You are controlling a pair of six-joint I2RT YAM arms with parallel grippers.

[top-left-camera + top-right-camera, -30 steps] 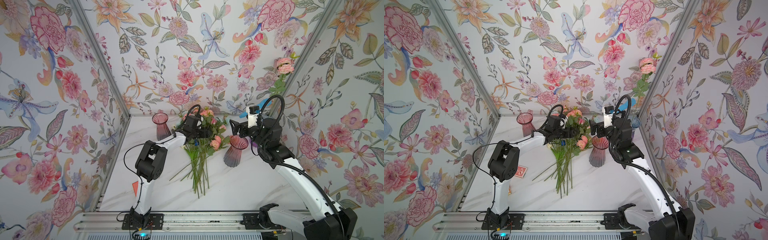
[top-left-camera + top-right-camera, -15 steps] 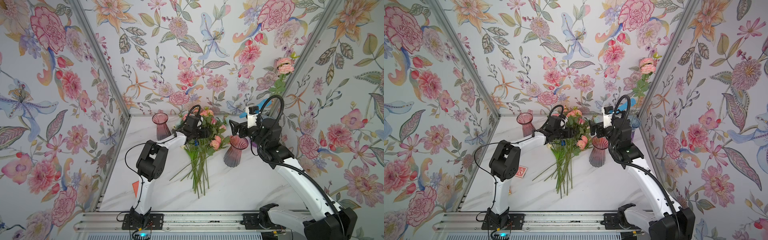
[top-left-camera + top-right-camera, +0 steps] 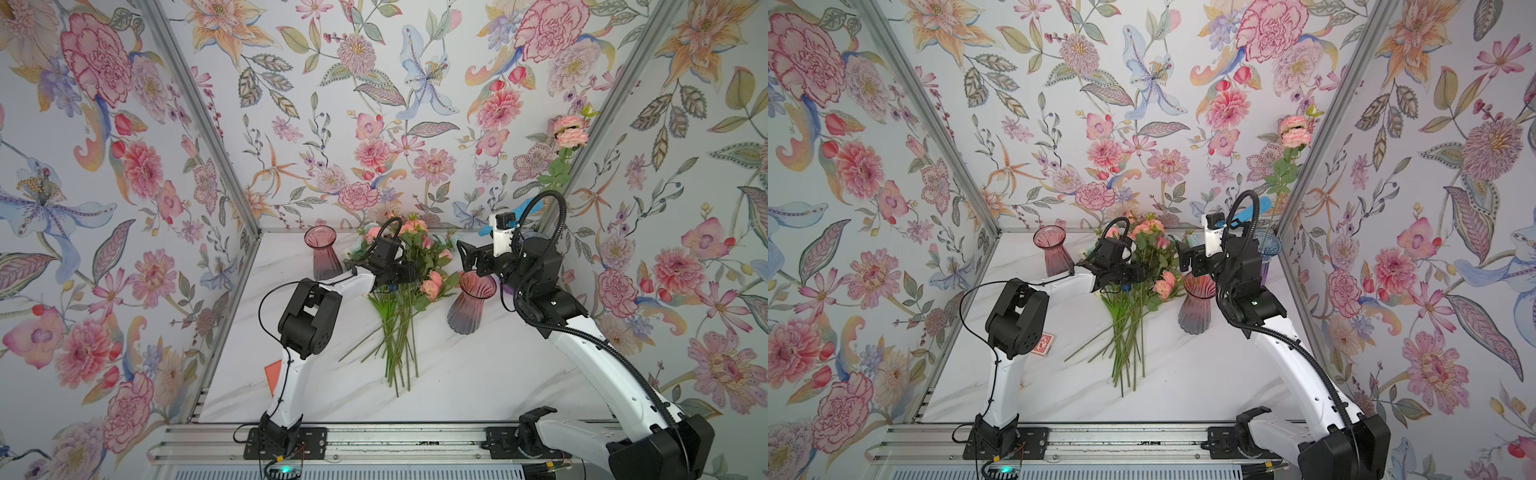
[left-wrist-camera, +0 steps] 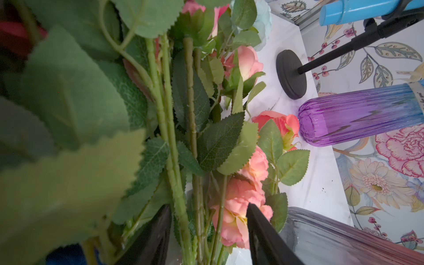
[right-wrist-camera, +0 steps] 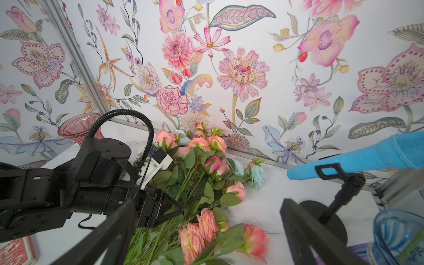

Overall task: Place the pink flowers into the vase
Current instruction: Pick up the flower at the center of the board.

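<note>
Heap of pink flowers (image 3: 415,266) lay centre frame in both top views, heads toward the upper edge. One more pink bloom (image 3: 571,132) already stood in the blue-purple vase (image 4: 355,119), far right corner; judged that to be the target.

The left gripper (image 4: 207,206) sat in the heap, jaws apart astride several stems, nothing visibly pinched. The right gripper (image 5: 207,202) hung spread wide and empty, just above the ribbed pink vase (image 3: 471,305) in the frame.

Note for the pick: too many stems sat between the jaws. Best to narrow onto one pink stem below its leaves, clear of the pale blue blooms (image 5: 257,173). Then lift slowly so tangled leaves shed, without knocking the ribbed pink vase.
</note>
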